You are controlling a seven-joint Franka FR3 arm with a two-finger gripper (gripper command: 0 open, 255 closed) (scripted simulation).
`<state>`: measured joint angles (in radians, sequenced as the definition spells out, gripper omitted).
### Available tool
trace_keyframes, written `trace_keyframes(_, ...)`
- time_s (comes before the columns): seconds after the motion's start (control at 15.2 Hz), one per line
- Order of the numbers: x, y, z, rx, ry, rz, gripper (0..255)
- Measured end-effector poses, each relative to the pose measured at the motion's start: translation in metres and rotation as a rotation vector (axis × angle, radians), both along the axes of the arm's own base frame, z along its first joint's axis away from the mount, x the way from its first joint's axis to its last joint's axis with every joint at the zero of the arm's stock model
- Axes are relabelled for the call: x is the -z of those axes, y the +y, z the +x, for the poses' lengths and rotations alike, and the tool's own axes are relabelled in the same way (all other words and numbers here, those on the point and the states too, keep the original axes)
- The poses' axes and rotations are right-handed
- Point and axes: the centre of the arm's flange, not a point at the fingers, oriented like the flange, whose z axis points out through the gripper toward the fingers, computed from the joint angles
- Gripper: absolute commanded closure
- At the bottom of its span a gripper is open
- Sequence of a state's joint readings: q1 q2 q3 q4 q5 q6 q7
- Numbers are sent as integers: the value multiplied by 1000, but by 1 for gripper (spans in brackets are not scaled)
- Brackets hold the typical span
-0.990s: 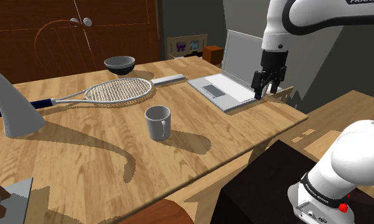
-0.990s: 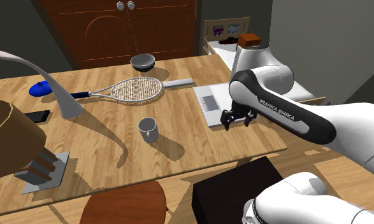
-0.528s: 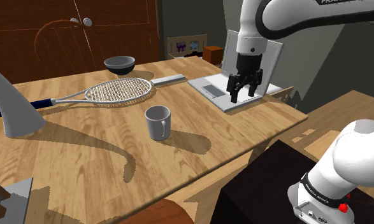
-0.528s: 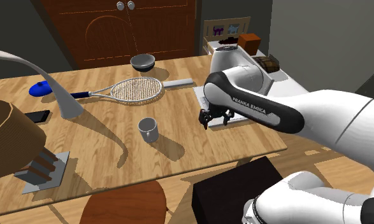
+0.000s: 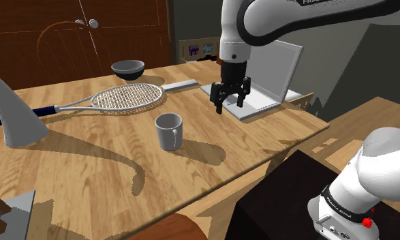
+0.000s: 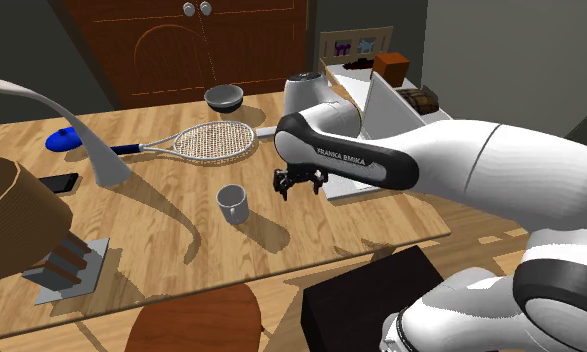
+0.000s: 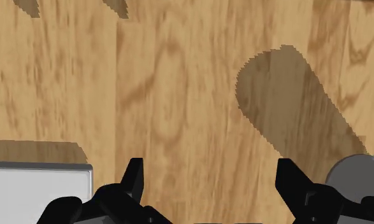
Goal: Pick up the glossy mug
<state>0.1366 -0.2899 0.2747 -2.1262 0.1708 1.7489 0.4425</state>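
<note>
- Claw's wide open: the gripper hangs over the wooden table, both black fingers spread, gripping nothing.
- And there's the target. The pale grey mug stands upright around the middle of the table, mouth up, somewhat closer to the edge facing the stand than to the far edge.
- Gripper and mug are near each other but clearly apart, no contact. The gripper sits above the table on the mug's laptop side.
- The white laptop is open by the table's corner at the shoulder view's right, and the claw is just off the end of its base nearest the mug.
- On the wrist view, it's bare wood grain between the fingertips. A pale flat corner of the laptop lies outside one finger, and a grey rounded shape peeks out beside the other. It could be the mug, but I cannot tell for sure.
- Beyond the mug, a racket lies flat, head toward the laptop.
- A dark bowl sits right at the far edge.
</note>
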Motion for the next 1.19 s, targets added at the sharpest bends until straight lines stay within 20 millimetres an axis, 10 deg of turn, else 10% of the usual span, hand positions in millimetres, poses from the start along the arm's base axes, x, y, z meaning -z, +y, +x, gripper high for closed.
trace_keyframes(0.79, 6, 137, 67, -19, -24, 20, 0)
trace_keyframes(1.19, 29, 149, 73, -19, -26, 22, 0)
